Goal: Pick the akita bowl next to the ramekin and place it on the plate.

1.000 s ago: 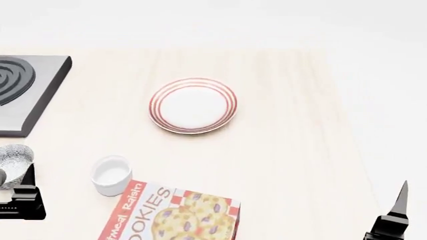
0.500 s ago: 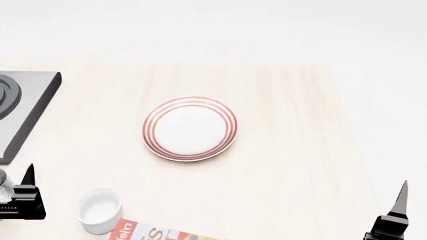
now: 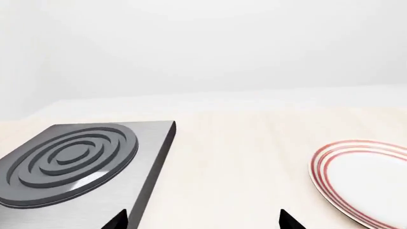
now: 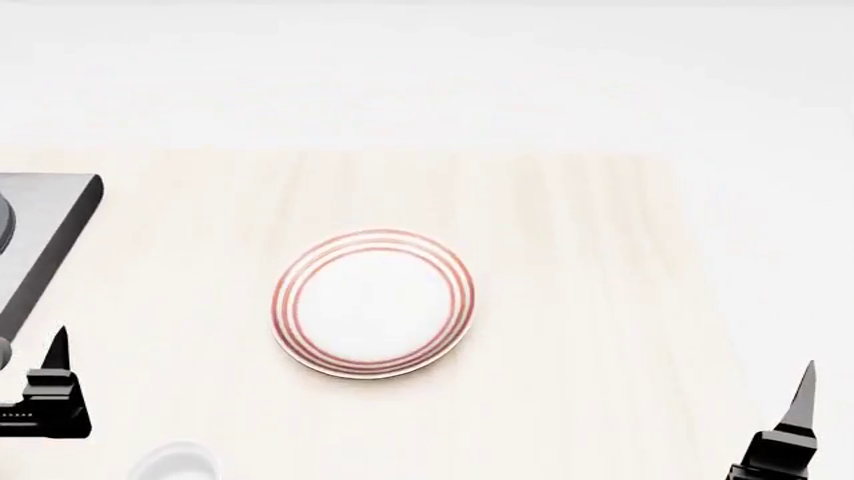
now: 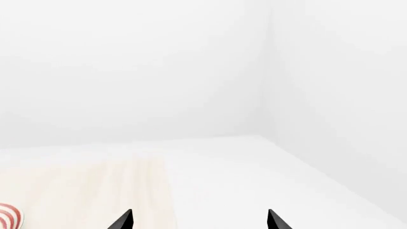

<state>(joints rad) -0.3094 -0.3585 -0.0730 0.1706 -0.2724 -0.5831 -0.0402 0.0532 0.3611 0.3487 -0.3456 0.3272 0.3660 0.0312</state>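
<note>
The black two-fingered left gripper [image 4: 34, 400] sits low at the head view's left edge and the black two-fingered right gripper [image 5: 198, 220] low at its right, both with fingertips spread wide apart, holding nothing.

One plate [image 4: 374, 304] with red rings lies on the tabletop [image 4: 601, 260]. One grey stove burner block [image 3: 83, 167] sits well apart from the plate. One ramekin [image 4: 174, 462] shows near the plate (only its rim, cut by the head view's edge). Two grippers: left gripper [image 3: 202, 220], right gripper [image 5: 198, 220].
</note>
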